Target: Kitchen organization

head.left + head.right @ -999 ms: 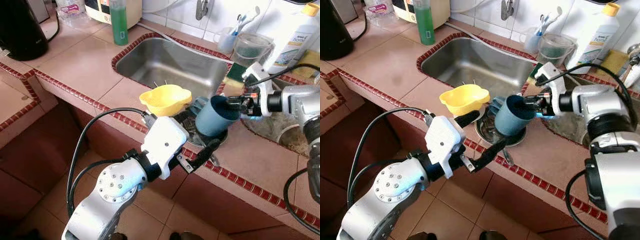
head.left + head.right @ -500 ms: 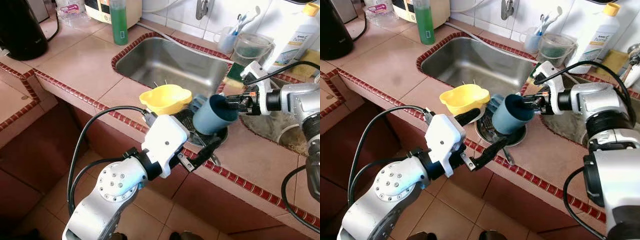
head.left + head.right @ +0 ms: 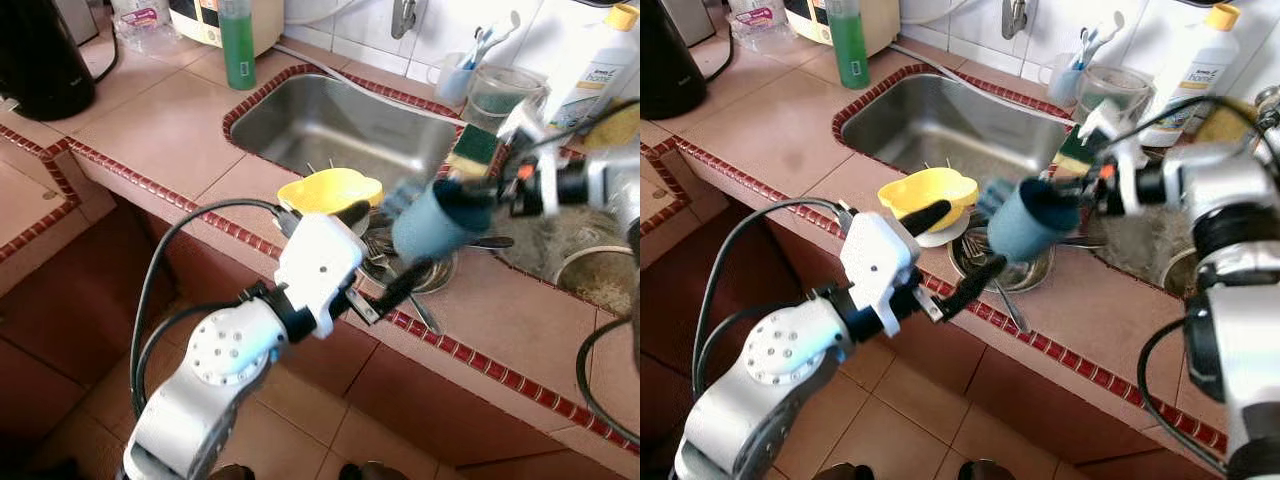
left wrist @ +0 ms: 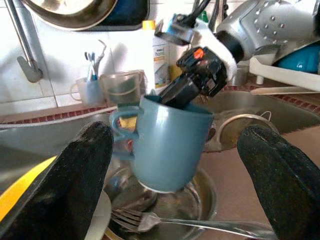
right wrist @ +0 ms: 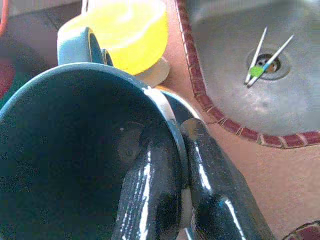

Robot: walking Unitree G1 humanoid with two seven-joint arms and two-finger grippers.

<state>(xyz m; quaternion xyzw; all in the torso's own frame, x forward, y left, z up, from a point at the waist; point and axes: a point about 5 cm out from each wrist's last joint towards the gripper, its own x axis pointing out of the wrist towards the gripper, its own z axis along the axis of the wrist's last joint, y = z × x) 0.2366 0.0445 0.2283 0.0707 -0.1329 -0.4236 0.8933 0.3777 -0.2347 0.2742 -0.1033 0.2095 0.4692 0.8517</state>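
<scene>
White bottle point(image 3: 1196, 53) label, the word "home" readable

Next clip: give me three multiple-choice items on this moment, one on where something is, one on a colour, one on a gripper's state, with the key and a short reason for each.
1. Where is the blue mug?
A. In the air above the metal bowl
B. Lying in the sink
C. On the floor

2. What colour is the bowl by the sink's front edge?
A. Red
B. Yellow
C. White

3. How does the right gripper stand?
A. Open, holding nothing
B. Shut on a fork
C. Shut on the mug's rim

Key: 1 A, the left wrist view shows the mug clear above the metal bowl and the fork. 2 B, the bowl is plainly yellow in both eye views. 3 C, the right wrist view shows one finger inside the mug and one outside, pinching its wall. The left gripper is open facing the mug.
</scene>
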